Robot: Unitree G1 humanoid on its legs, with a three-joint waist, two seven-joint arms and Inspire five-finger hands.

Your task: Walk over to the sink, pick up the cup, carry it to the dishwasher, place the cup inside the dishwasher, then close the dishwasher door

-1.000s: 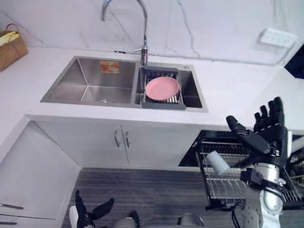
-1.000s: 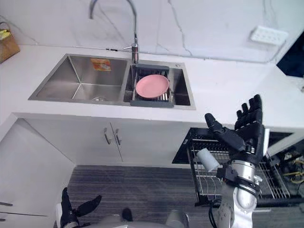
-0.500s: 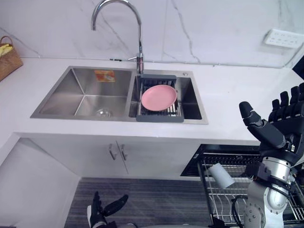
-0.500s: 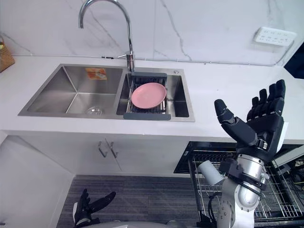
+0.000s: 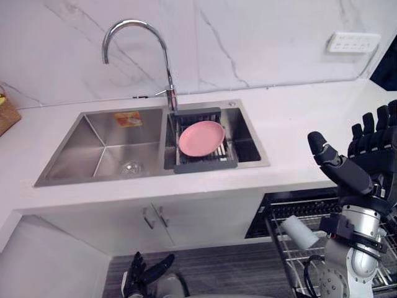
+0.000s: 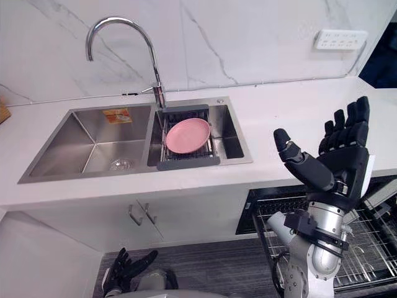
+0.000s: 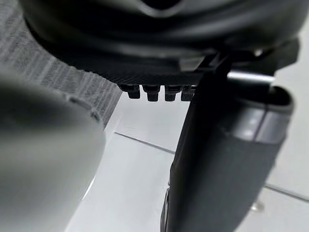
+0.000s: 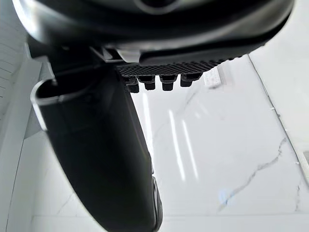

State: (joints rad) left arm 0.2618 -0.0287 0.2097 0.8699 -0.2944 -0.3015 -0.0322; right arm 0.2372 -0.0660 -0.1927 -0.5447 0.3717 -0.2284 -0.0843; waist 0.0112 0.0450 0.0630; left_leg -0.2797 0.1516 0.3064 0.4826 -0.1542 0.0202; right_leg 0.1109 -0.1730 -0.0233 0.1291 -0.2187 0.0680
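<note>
A pale cup (image 5: 299, 231) lies on its side in the pulled-out wire rack (image 6: 366, 245) of the dishwasher, under the counter at the right. My right hand (image 5: 363, 171) is raised above that rack, open, its fingers (image 8: 154, 83) straight and spread, holding nothing. It is apart from the cup (image 6: 281, 225). My left hand (image 5: 144, 273) hangs low near the floor in front of the sink cabinet, open, and its thumb (image 7: 217, 159) shows in the left wrist view. The steel double sink (image 5: 68, 155) lies to the left in the white counter.
A pink plate (image 5: 201, 136) rests on a grey drain rack in the sink's right basin, below the tall curved tap (image 5: 133, 28). A wall socket (image 5: 353, 41) sits at the back right. A woven basket (image 5: 5, 112) stands at the counter's left edge. Cabinet doors (image 5: 155, 217) are under the sink.
The whole picture has swung and tilted, so the camera has moved. My right hand has risen a little over the counter edge and stays open. The cup still lies in the rack.
</note>
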